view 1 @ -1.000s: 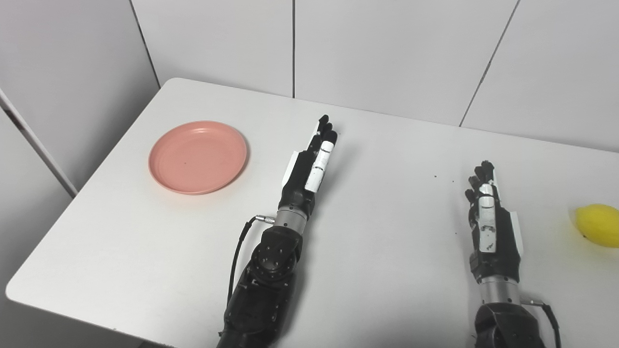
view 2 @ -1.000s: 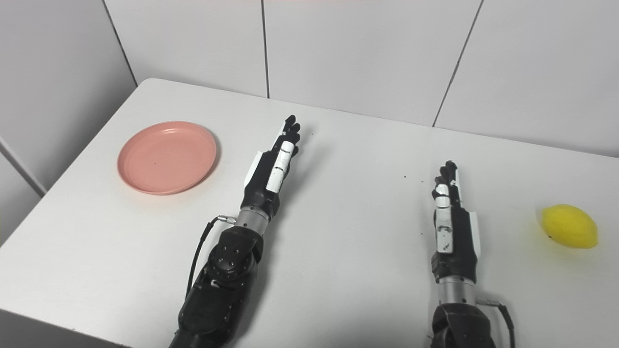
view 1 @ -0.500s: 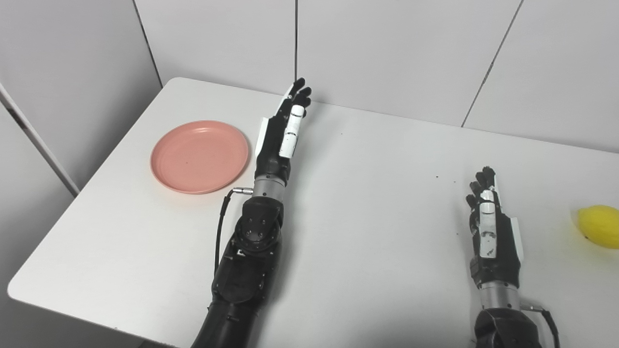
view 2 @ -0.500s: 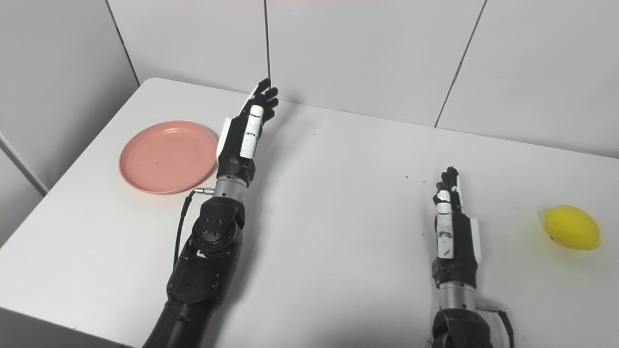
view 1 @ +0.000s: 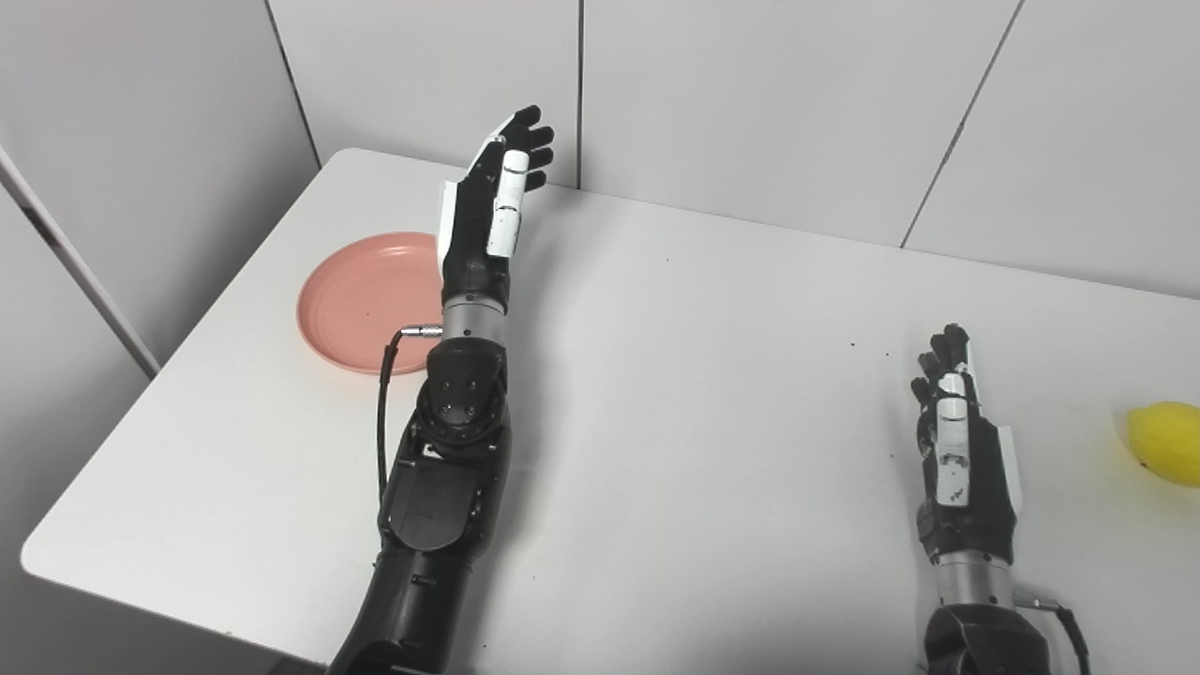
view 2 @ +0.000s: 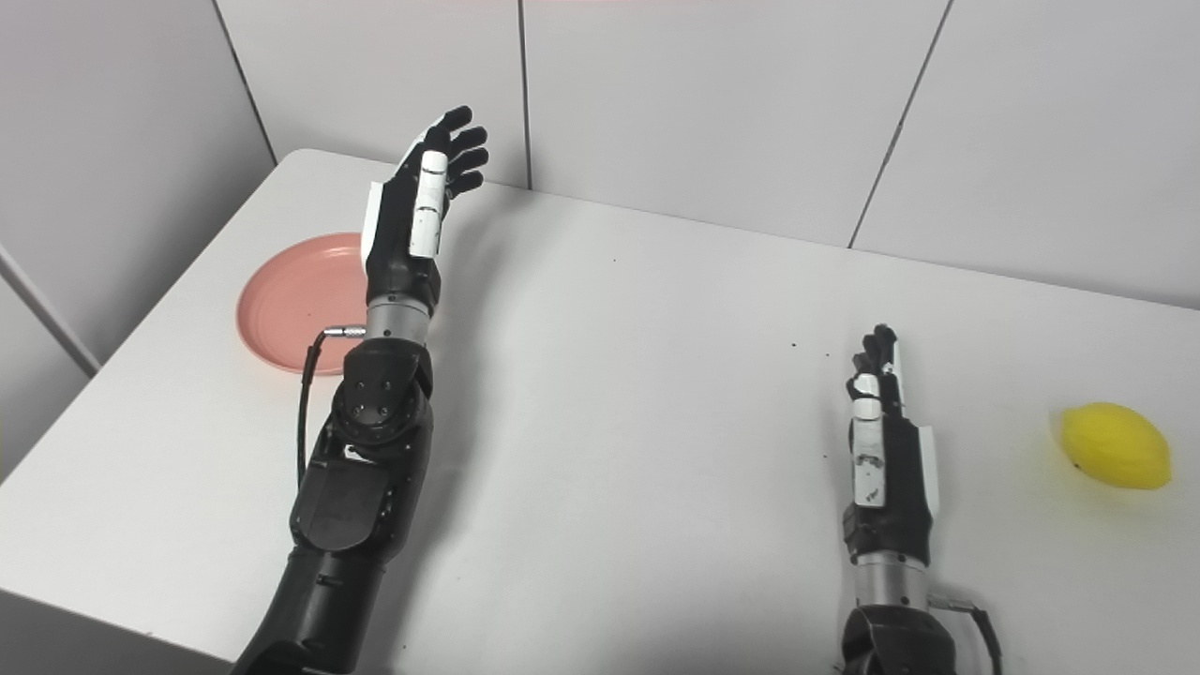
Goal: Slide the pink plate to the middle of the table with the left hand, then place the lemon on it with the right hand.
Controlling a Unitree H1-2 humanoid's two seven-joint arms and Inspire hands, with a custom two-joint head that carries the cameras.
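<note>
The pink plate (view 1: 361, 298) lies flat on the white table (view 1: 712, 394) at the far left; its right part is hidden behind my left arm. My left hand (view 1: 489, 211) is raised above the plate's right edge, open, fingers stretched toward the back wall, holding nothing. The yellow lemon (view 2: 1116, 445) rests on the table at the far right, cut by the picture's edge in the left eye view. My right hand (view 2: 879, 459) lies low near the front right, open with fingers straight, a good gap to the left of the lemon (view 1: 1162, 442).
A white panelled wall (view 1: 750, 112) stands right behind the table's far edge, close to the left hand's fingertips. The table's left edge (view 1: 187, 347) runs just beyond the plate. A few dark specks (view 1: 867, 349) dot the table to the left of the right hand.
My left arm has swung up and to the left, from the table's middle to over the plate's right edge. The right hand has stayed put. The camera has shifted slightly.
</note>
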